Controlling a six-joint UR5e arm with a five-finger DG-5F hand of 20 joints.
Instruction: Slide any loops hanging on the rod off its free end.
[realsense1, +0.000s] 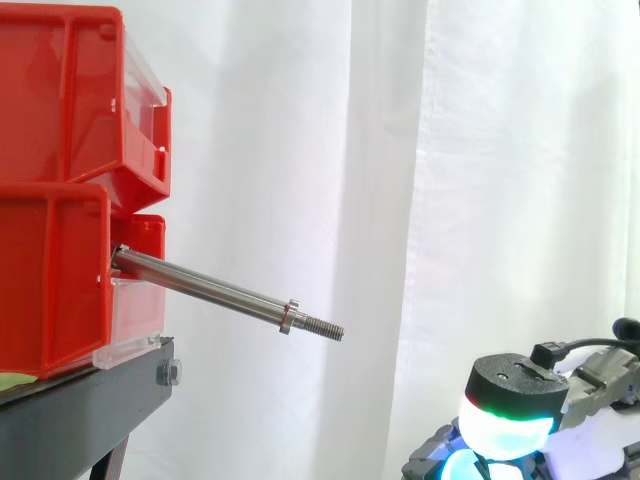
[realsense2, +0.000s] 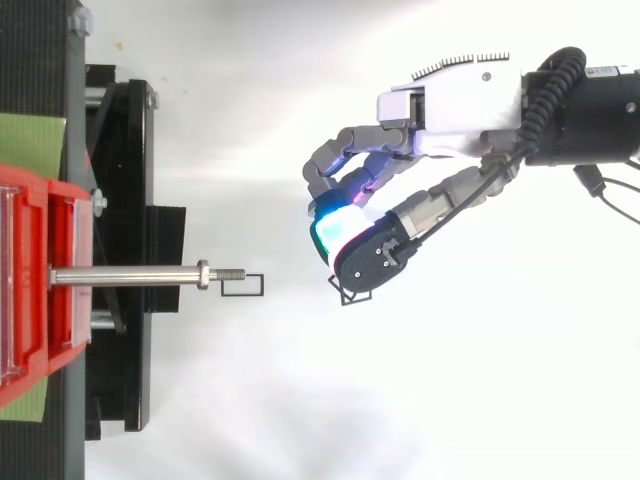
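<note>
From my station the rod (realsense1: 215, 290) juts out of the red bins (realsense1: 60, 200), tilted down towards its threaded free end, and in the side view its whole length is bare, with nothing hanging on it. The hand (realsense2: 450, 105) hovers well apart from that end, out to the side and lower. Its fingers (realsense2: 335, 225) are curled in and pressed together against the thumb, and a thin black loop (realsense2: 352, 296) pokes out beneath them. I take it as pinched there, though the wire is too fine to be sure. From above, a second loop (realsense2: 243, 296) shows just beside the rod's tip, apparently lying below it, not threaded on. I judge the sliding not yet done; letting go comes after it.
</note>
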